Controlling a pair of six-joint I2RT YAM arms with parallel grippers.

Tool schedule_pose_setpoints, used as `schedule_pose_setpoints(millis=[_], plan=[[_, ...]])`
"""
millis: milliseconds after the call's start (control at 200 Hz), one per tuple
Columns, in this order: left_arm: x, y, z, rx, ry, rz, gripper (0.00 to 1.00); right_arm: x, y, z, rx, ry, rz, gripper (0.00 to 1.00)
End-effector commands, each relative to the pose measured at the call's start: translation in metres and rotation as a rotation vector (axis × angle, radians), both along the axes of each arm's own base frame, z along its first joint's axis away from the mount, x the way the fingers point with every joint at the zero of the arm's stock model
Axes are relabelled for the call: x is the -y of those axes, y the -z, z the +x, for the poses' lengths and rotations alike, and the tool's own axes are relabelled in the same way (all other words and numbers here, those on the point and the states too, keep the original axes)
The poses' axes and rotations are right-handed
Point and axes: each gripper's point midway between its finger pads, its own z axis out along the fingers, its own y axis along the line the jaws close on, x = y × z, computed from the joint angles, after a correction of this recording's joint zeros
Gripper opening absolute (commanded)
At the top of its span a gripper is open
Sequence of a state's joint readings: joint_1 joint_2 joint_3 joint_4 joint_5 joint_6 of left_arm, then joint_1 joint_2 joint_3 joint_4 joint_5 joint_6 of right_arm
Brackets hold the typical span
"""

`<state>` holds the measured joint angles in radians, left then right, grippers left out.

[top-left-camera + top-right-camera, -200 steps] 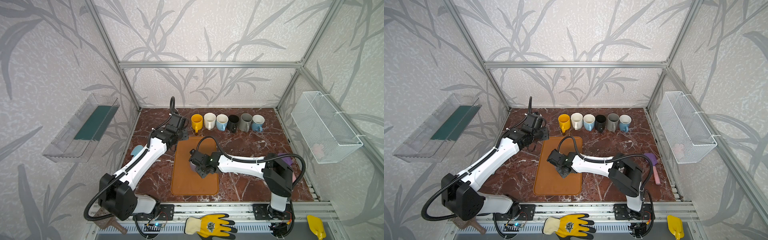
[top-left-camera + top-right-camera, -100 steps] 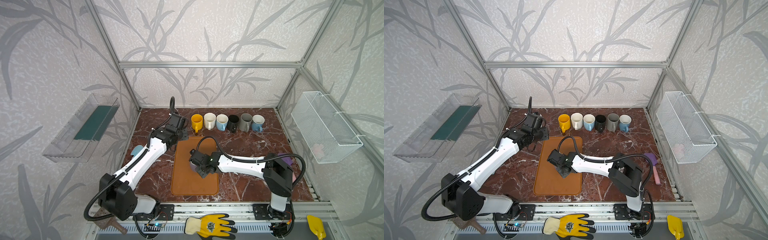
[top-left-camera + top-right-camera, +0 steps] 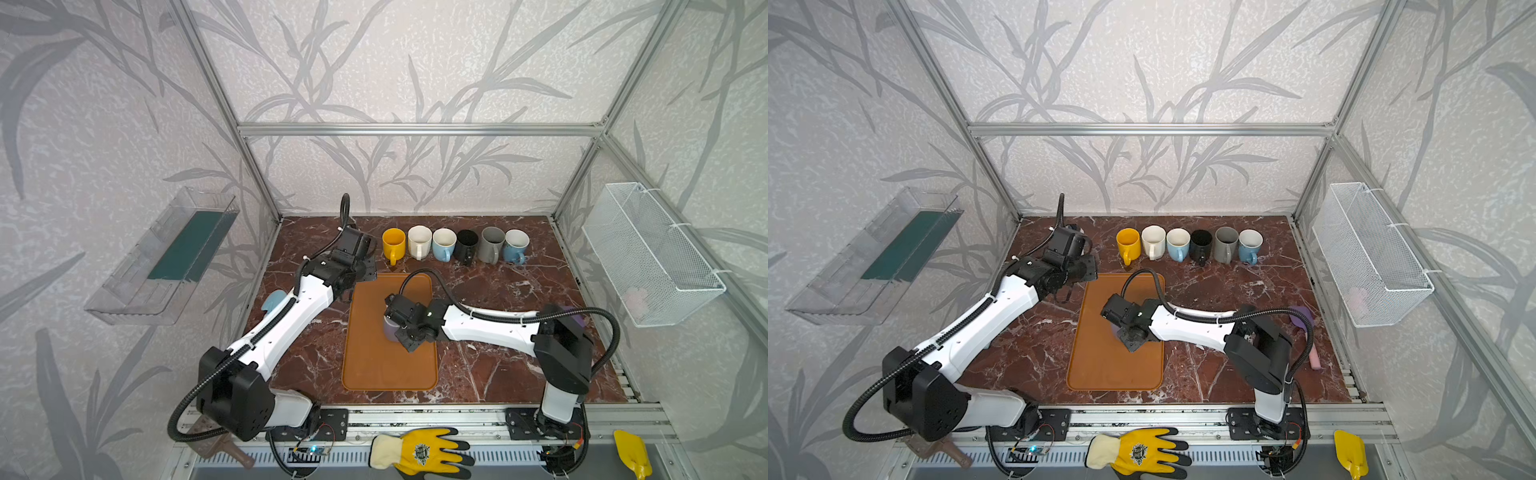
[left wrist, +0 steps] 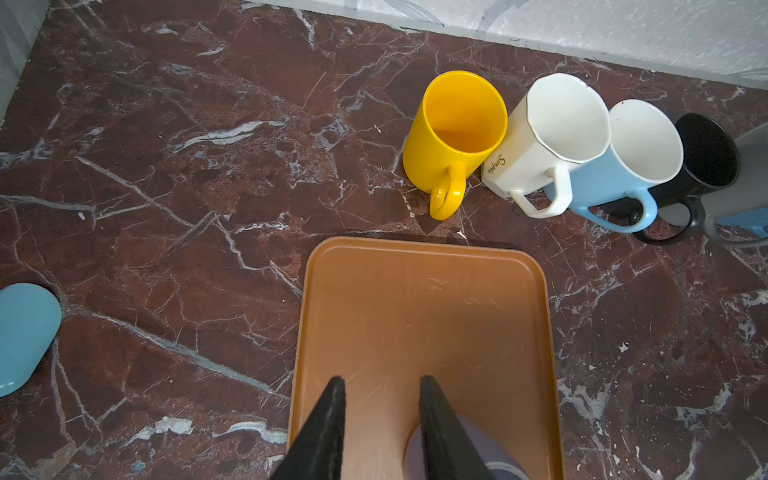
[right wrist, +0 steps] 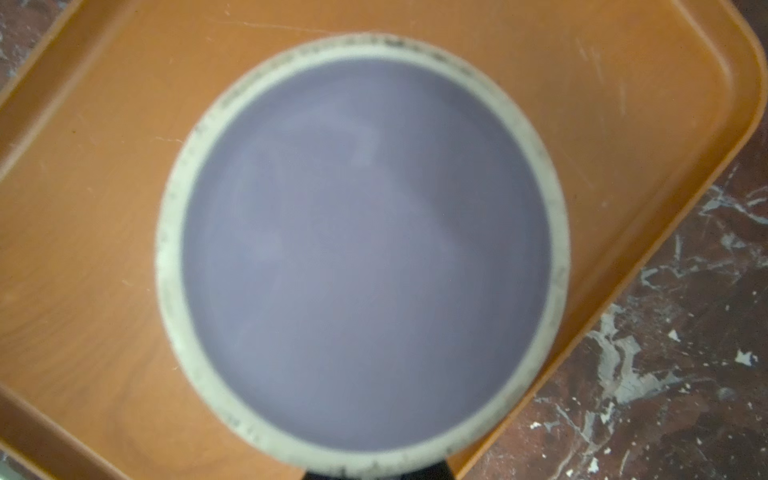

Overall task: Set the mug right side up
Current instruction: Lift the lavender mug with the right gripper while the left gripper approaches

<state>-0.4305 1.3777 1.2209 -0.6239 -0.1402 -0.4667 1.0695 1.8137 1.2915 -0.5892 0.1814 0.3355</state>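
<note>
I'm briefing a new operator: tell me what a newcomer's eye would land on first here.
A purple mug sits upside down on the orange tray at mid-table, with the right gripper closed at its side. Behind the tray, six upright mugs line the back wall, the yellow mug leftmost in both top views. A yellow work glove lies on the front rail.

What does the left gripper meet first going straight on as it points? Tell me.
Probably the bare orange tray: the left gripper points down at its surface, short of the yellow mug beyond. Depth is hard to judge.
</note>
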Motion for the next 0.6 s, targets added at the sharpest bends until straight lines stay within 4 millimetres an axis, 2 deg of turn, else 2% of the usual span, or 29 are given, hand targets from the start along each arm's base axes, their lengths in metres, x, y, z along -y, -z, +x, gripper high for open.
schedule_pose_setpoints(millis=[0,75,95,215,240,410,595], plan=[[-0.004,-0.006,-0.004,0.005,0.001,0.004,0.33,-0.007,-0.037,0.009,0.051,0.009,0.132,0.0],[-0.004,-0.006,-0.004,0.005,0.003,0.006,0.33,-0.005,-0.036,0.011,0.045,0.016,0.145,0.0],[-0.004,-0.006,-0.004,0.005,0.002,0.006,0.33,-0.004,-0.047,0.012,0.058,0.019,0.172,0.0],[-0.003,-0.006,-0.004,0.004,0.01,0.003,0.33,-0.002,-0.052,0.01,0.064,0.023,0.206,0.0],[-0.002,-0.006,-0.004,0.006,0.013,0.001,0.33,0.005,-0.054,0.02,0.067,0.053,0.218,0.0],[-0.002,-0.007,-0.005,0.009,0.016,0.001,0.33,0.015,-0.062,0.028,0.049,0.098,0.314,0.0],[-0.009,0.003,-0.006,-0.026,-0.006,0.04,0.33,0.034,-0.063,0.037,0.032,0.163,0.357,0.0]])
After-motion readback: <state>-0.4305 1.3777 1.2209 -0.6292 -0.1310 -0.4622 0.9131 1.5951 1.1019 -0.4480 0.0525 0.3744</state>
